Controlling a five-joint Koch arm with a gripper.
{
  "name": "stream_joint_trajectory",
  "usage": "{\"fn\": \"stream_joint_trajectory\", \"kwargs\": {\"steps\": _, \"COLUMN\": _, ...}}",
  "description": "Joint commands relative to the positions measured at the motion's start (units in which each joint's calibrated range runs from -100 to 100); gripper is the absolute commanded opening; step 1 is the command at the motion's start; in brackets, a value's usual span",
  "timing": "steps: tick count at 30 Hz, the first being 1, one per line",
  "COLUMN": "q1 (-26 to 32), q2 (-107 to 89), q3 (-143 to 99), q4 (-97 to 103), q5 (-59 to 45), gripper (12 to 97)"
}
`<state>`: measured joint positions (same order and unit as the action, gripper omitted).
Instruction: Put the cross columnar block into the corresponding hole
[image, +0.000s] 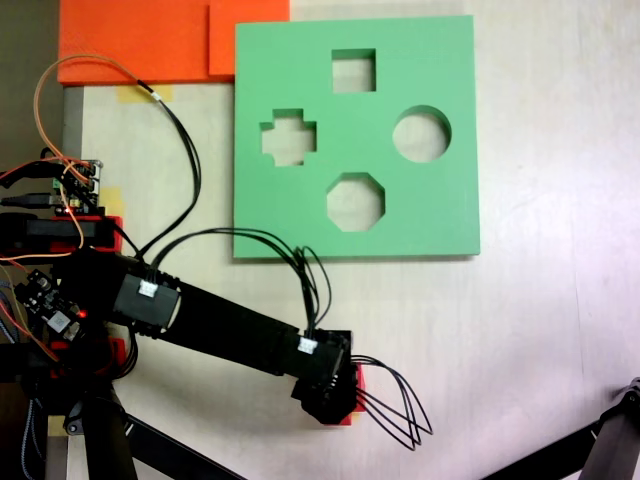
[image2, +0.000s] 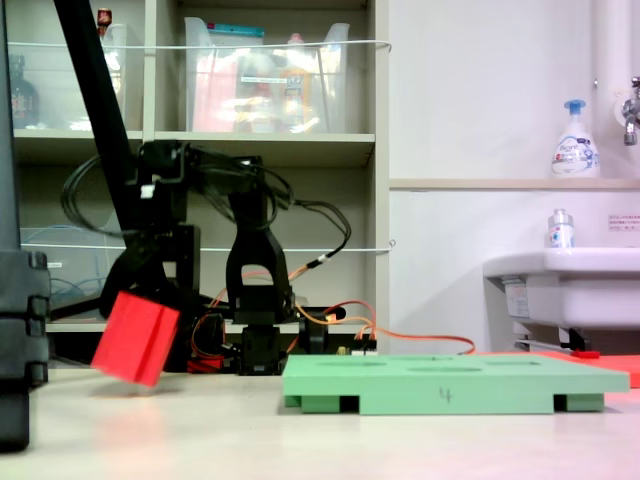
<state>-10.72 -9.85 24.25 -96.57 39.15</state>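
1. Clamped, by the look of it, on the small bright red plus-section foam block (image2: 135, 338); gripper (image2: 140, 300) holding it tilted, clear of the table (image2: 300, 440).
2. Well apart from the plus-shaped cutout (image: 288, 137) in the flat green foam board (image: 440, 220).
3. Risk: tilted block catching the cutout's rim, jamming, nudging the board.

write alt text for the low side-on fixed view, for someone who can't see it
A black robot arm's pincer holds a red block tilted just above a pale table, left of a flat green foam board. Shelves with bins and a white sink stand behind.
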Motion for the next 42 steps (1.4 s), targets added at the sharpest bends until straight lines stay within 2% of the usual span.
{"fn": "stream_joint_trajectory", "kwargs": {"steps": 1, "q1": 0.98, "q2": -8.03, "q3": 1.37, "q4": -3.43, "q5": 0.68, "gripper": 41.6}}
{"fn": "stream_joint_trajectory", "kwargs": {"steps": 7, "q1": 4.84, "q2": -16.41, "q3": -1.52, "q4": -3.43, "q5": 3.81, "gripper": 41.6}}
{"fn": "stream_joint_trajectory", "kwargs": {"steps": 13, "q1": 12.75, "q2": -25.63, "q3": -5.21, "q4": -3.43, "q5": 12.41, "gripper": 41.7}}
{"fn": "stream_joint_trajectory", "kwargs": {"steps": 20, "q1": 23.64, "q2": -25.07, "q3": -4.41, "q4": -3.43, "q5": 23.59, "gripper": 41.6}}
{"fn": "stream_joint_trajectory", "kwargs": {"steps": 26, "q1": 30.09, "q2": -18.50, "q3": -0.82, "q4": -3.43, "q5": 30.23, "gripper": 41.7}}
{"fn": "stream_joint_trajectory", "kwargs": {"steps": 32, "q1": 34.53, "q2": -12.22, "q3": 0.47, "q4": -3.43, "q5": 34.33, "gripper": 42.0}}
{"fn": "stream_joint_trajectory", "kwargs": {"steps": 42, "q1": 37.51, "q2": -2.58, "q3": 9.45, "q4": -2.17, "q5": 38.24, "gripper": 41.9}}
